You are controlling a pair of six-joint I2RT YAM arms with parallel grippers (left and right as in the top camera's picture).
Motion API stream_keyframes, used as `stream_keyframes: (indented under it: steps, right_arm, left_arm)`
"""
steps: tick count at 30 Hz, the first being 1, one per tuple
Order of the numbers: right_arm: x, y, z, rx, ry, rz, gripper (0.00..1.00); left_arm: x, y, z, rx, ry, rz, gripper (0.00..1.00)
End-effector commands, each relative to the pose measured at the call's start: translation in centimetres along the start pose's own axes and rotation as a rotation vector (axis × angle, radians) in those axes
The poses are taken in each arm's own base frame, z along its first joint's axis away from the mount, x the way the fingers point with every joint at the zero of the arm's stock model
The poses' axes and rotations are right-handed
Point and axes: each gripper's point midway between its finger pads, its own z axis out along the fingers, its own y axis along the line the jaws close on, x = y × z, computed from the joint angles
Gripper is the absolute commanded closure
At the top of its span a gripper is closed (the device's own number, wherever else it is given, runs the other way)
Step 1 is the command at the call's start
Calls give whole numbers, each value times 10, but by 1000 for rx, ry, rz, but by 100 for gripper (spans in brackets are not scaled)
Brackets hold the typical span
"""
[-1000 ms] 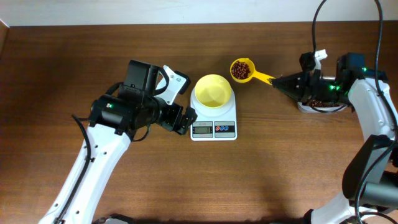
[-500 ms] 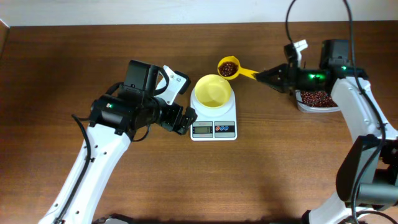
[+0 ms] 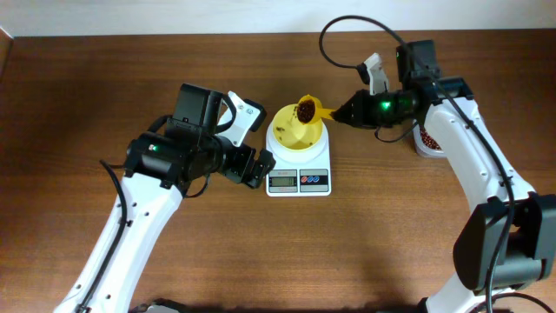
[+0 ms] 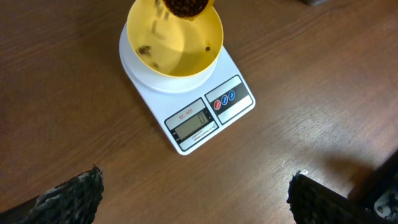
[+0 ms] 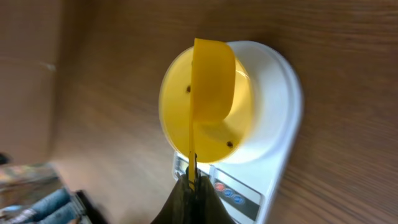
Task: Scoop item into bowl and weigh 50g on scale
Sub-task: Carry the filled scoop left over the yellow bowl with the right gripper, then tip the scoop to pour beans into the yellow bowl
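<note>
The right hand (image 3: 344, 115) grips the handle of the bright yellow plastic long-handled scoop (image 5: 211, 81), tipped over the small round pale yellow plastic bowl (image 3: 291, 132) on the white rectangular digital scale (image 3: 300, 181) at the middle of the worktop (image 3: 391, 252); small dark reddish-brown beans (image 3: 306, 109) fill the scoop, and a few lie in the bowl. The left hand (image 4: 193, 190) hovers open just left of the scale. Pouring well likely means rolling the wrist slowly, lip inside the rim without touching, so beans trickle.

A brown wooden table (image 3: 391, 243) fills nearly the whole frame, with a strip of pale wall (image 3: 174, 16) along the top edge. At upper centre a yellow measuring scoop (image 3: 320, 110) is tipped steeply, handle pointing right. A clear plastic container (image 3: 426, 151) sits at the right, partly hidden.
</note>
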Motion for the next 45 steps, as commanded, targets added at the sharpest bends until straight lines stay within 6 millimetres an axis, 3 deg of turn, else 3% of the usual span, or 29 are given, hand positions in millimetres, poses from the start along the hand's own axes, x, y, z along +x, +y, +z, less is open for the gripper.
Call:
stream_keyframes:
  steps: [1, 11, 26, 35, 40, 45]
  right_arm:
    - [-6, 2, -3, 91, -19, -112, 96]
    - [-8, 34, -12, 120, -3, -271, 96]
    - [-4, 34, -15, 477, 13, -535, 96]
    - [-7, 61, -29, 463, -16, -713, 96]
    - [-2, 82, -22, 426, -4, -855, 96]
    - [-7, 80, -23, 496, -8, -907, 96]
  left_arm:
    - [4, -1, 5, 11, 15, 16, 1]
    - [4, -1, 5, 11, 15, 16, 1]
    - [4, -1, 5, 11, 15, 16, 1]
    - [4, -1, 5, 11, 15, 16, 1]
    - [4, -1, 5, 11, 15, 16, 1]
    - [4, -1, 5, 11, 15, 16, 1]
